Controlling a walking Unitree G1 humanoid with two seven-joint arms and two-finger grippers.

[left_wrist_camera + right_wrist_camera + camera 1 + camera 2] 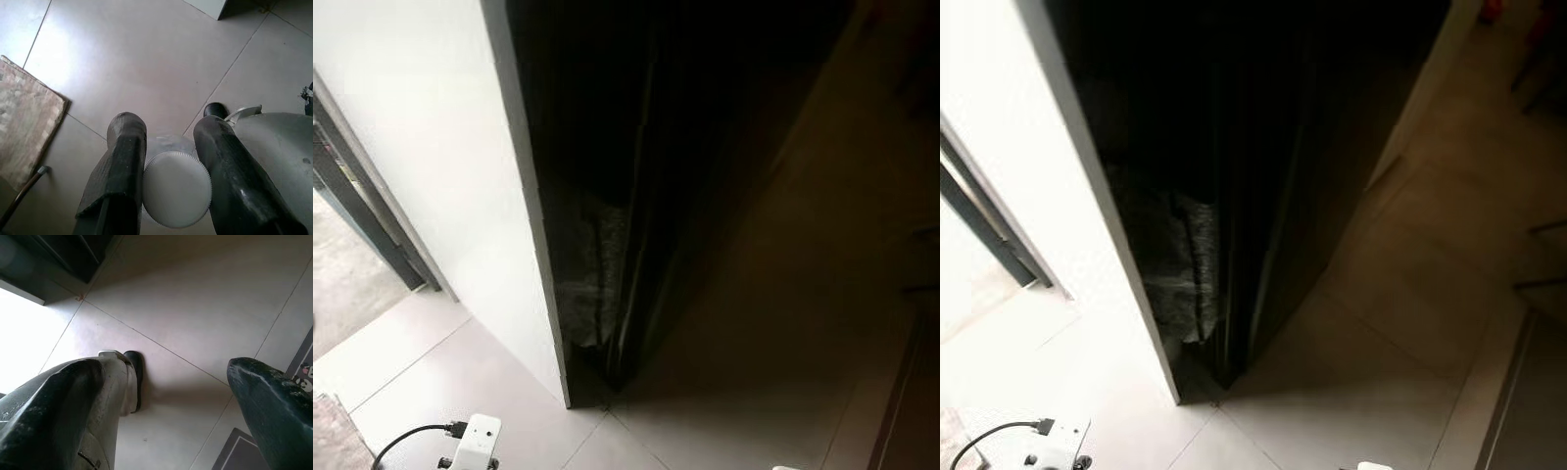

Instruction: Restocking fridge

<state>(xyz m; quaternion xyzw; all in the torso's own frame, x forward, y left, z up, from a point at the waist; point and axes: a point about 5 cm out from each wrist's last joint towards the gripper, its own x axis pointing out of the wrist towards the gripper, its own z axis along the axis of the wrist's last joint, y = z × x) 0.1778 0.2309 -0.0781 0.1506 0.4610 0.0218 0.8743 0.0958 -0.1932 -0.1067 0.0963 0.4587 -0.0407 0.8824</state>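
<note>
White-capped bottle (176, 196) clamped in left tool (168, 176) — right tool (166, 401) spread, empty.

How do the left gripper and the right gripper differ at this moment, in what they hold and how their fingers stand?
The left gripper has its two black fingers closed on a clear bottle with a round white ribbed cap; the right gripper holds nothing. The left gripper's fingers stand close, touching the cap; the right gripper's fingers are spread wide apart. Both hang over the pale tiled floor.
</note>
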